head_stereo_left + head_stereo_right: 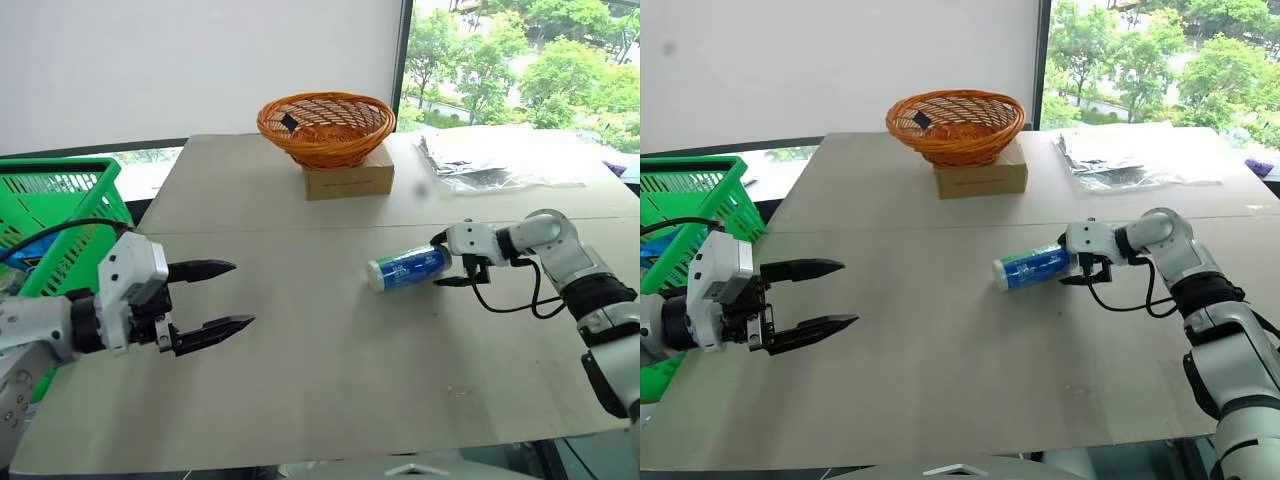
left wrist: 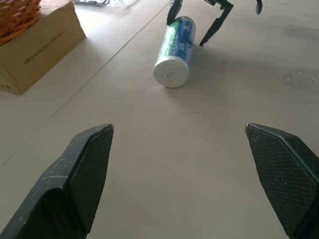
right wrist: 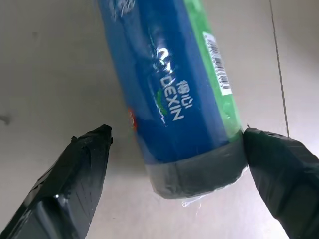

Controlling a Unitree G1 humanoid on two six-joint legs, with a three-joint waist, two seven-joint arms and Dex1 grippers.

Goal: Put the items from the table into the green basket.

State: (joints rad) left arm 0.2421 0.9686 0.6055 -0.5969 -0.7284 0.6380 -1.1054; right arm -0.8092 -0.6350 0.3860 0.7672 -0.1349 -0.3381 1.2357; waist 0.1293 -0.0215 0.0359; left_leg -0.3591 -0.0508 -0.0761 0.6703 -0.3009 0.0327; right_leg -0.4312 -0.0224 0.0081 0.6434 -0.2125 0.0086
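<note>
The cylinder (image 1: 407,268), wrapped in blue and green with a white end cap, lies on its side near the middle of the bench (image 1: 330,370), just this side of the seam that runs across the top. The right gripper (image 1: 452,262) has its two black fingers spread wide around the cylinder's far end, one finger on each side; from the wrist view one finger sits right against the grey end of the cylinder (image 3: 174,99) while the other stands a little clear, so the fingers straddle it without clamping it. The left gripper (image 1: 225,295) hovers over the near left part of the bench with its fingers parted as wide and nothing between them, pointing across toward the cylinder but well apart from it. The green basket (image 1: 55,215) stands off the left edge of the bench, beside the left arm, with something blue showing inside it that I cannot make out. At the far side of the bench an orange wicker bowl (image 1: 325,125) rests on a brown cardboard box (image 1: 348,180), and to the right of those lies some crumpled clear plastic wrap (image 1: 490,160).
</note>
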